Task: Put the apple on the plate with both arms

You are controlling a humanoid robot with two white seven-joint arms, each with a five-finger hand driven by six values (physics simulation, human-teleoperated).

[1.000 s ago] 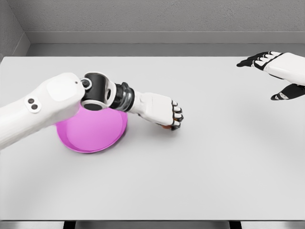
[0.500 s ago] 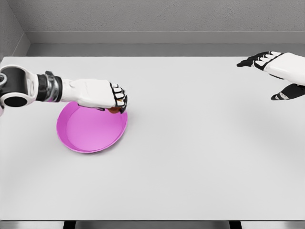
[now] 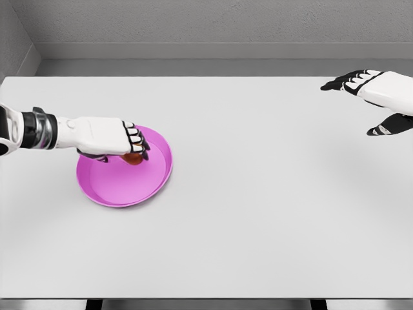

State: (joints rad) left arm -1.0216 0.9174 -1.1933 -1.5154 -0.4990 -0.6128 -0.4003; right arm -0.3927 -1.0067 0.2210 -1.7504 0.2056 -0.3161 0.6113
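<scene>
A magenta plate (image 3: 129, 184) lies on the left part of the grey table. My left hand (image 3: 122, 143) hovers over the plate's back half, its fingers curled around a small red-orange apple (image 3: 133, 157) that peeks out beneath them. Most of the apple is hidden by the hand. Whether it touches the plate I cannot tell. My right hand (image 3: 371, 97) hangs at the far right edge, well away from the plate, fingers spread and holding nothing.
The grey table (image 3: 258, 213) stretches wide to the right and front of the plate. A grey wall runs behind the table's back edge.
My left hand has carried the apple leftward, from the table right of the plate to over the plate. The left forearm has drawn back out of view. The right hand has not moved.
</scene>
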